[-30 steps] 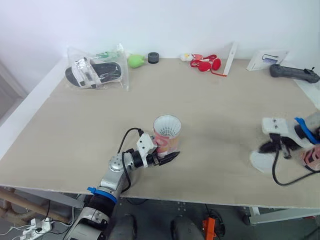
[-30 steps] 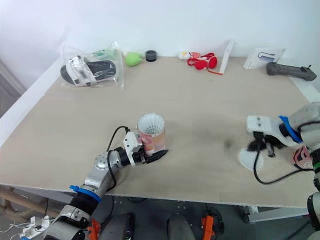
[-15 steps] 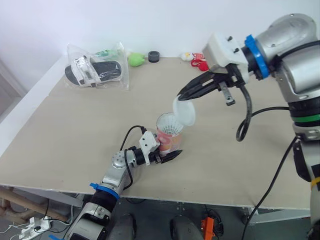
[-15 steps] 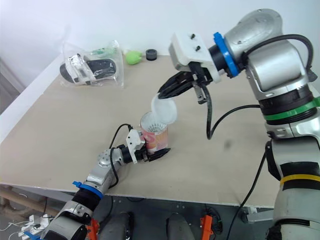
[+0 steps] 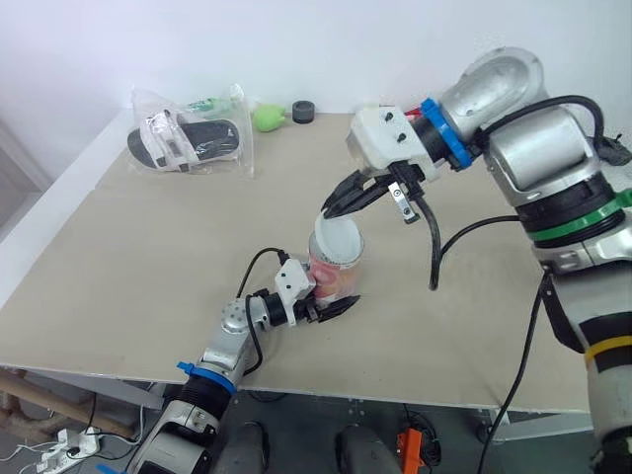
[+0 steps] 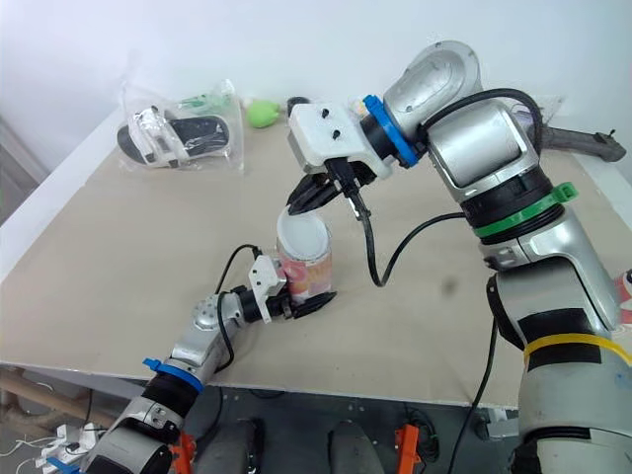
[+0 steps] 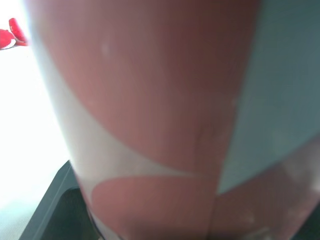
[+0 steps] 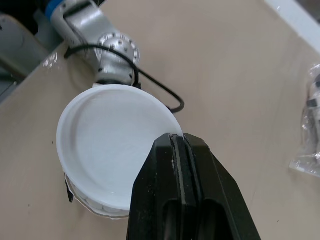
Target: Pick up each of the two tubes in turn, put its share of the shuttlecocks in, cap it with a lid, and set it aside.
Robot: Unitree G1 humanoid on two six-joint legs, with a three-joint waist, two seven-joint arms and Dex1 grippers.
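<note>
Near the front edge of the pale wooden table [image 5: 118, 267], the left eye view shows my left gripper [image 5: 329, 302] clamped on the base of the upright pink-and-white cardboard tube [image 5: 334, 278]. My right gripper [image 5: 329, 208] holds the round white plastic lid [image 5: 339, 240] tilted at its mouth. The right eye view agrees. In the left wrist view, the tube's wall sits close against the camera. In the right wrist view, the black fingers [image 8: 165, 165] pinch the lid's rim, and the lid lies askew over the opening. I judge this the capping step. Next I must level the lid, press it home, then let go.
</note>
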